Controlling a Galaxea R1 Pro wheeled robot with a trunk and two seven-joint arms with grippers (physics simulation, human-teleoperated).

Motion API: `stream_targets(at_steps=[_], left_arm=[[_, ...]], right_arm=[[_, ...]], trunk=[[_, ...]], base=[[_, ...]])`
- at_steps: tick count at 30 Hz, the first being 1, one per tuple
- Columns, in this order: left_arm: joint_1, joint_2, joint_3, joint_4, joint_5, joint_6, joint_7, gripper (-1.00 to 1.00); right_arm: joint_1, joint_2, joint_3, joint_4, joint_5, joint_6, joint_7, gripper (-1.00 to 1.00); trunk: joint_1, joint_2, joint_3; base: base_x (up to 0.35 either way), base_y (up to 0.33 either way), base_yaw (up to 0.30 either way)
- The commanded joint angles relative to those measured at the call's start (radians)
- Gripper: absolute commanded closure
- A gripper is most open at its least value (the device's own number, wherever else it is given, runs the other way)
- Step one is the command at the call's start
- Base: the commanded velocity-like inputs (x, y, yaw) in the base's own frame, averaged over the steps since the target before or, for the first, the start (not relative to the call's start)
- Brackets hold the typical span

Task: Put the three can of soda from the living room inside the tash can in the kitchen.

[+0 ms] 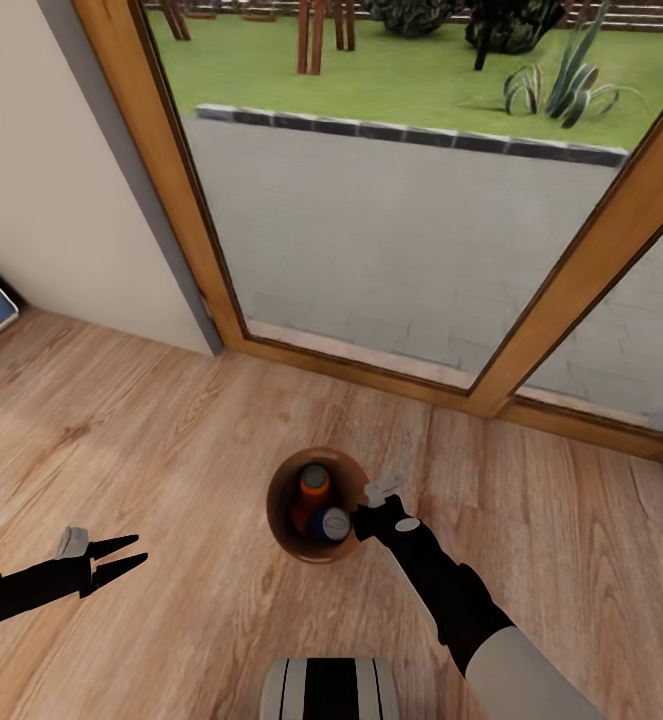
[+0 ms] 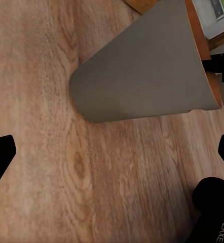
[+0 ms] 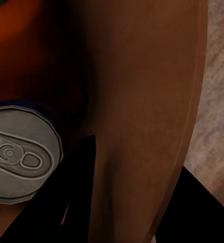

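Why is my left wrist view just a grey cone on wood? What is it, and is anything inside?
Observer: It's the bin seen from outside. The head view looks into it: two orange cans and a blue can are inside.
Operator: Who's holding it?
Observer: The right gripper is at its rim; the right wrist view shows one finger inside the wall and one outside.
Operator: Where are we?
Observer: On wood floor by a glass door facing a lawn.

The brown-lined trash can (image 1: 283, 512) stands upright on wood planks (living room), holding two orange cans (image 1: 314, 484) and a blue can (image 1: 329, 524).
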State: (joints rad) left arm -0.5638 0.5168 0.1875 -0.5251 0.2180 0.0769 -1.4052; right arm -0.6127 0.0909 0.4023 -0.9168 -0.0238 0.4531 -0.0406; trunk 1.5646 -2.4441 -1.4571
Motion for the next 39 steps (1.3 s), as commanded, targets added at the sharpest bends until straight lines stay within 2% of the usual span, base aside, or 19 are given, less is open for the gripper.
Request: stream_targets(at_steps=[1,7,29,31,39], left_arm=[[-0.001,0.0,0.0,0.0,0.0,0.0,0.0,-1.0],[-0.001,0.0,0.0,0.0,0.0,0.0,0.0,-1.0],[-0.001,0.0,0.0,0.0,0.0,0.0,-0.001,-1.0],[-0.001,0.0,0.0,0.0,0.0,0.0,-0.001,-1.0],[-0.001,0.0,0.0,0.0,0.0,0.0,-0.003,-1.0]], right_arm=[[0.001,0.0,0.0,-0.002,-0.004,-0.001,0.001,1.0],[0.001,0.001,0.0,-0.002,-0.004,-0.001,0.001,1.0],[0.001,0.001,-0.001,-0.002,-0.004,-0.001,0.001,1.0],[0.001,0.001,-0.001,-0.002,-0.004,-0.001,0.001,1.0],[0.001,0.001,-0.001,-0.002,-0.004,-0.001,0.001,1.0]], trunk=[[0.005,0.0,0.0],[0.024,-0.035,-0.016],[0.024,-0.035,-0.016],[0.032,-0.049,-0.022],[0.032,-0.049,-0.022]], base=[[0.0,0.0,0.0],[0.0,0.0,0.0],[0.0,0.0,0.0],[0.0,0.0,0.0],[0.0,0.0,0.0]])
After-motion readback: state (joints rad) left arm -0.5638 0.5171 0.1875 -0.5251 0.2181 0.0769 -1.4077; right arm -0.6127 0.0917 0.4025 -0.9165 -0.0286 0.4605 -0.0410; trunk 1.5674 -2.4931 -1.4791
